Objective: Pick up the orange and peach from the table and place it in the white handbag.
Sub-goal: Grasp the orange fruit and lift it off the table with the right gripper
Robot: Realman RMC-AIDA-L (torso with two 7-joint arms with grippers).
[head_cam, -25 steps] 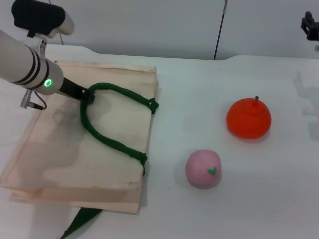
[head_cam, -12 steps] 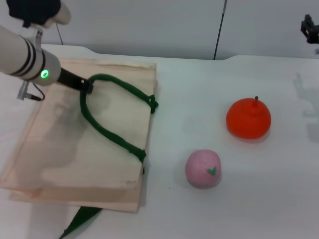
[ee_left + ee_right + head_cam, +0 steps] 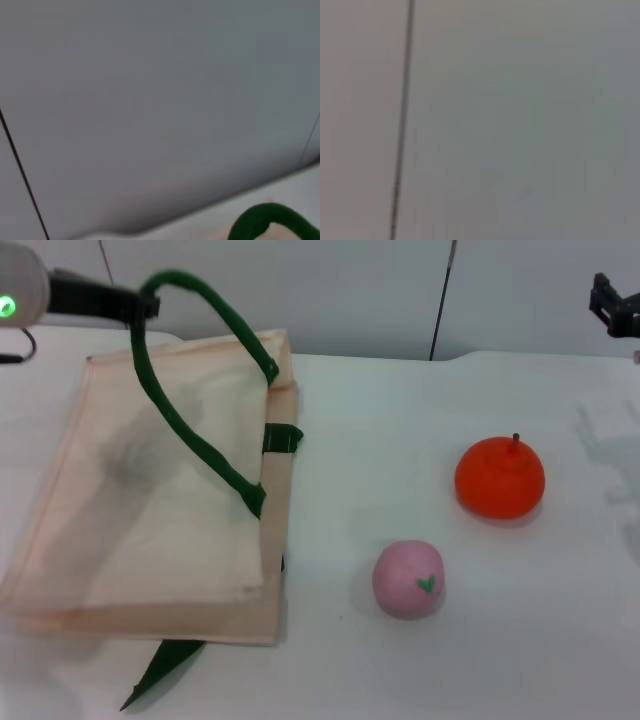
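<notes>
Fruit untouched: orange (image 3: 499,477) and peach (image 3: 408,579) resting apart on surface (image 3: 400,440), outside white handbag (image 3: 150,510). Left hand (image 3: 148,308) clenched on green handle (image 3: 190,430), lifting it; right hand (image 3: 612,312) parked far right, part open and empty. Both placements left.

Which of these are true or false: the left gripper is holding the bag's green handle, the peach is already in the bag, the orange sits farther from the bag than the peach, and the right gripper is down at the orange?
1. The left gripper holds the green handle of the white handbag, lifted above the table. True.
2. The peach is inside the handbag. False: it lies on the table, right of the bag.
3. The orange sits farther from the bag than the peach. True.
4. The right gripper is down at the orange. False: it is raised at the far right edge, apart from it.
</notes>
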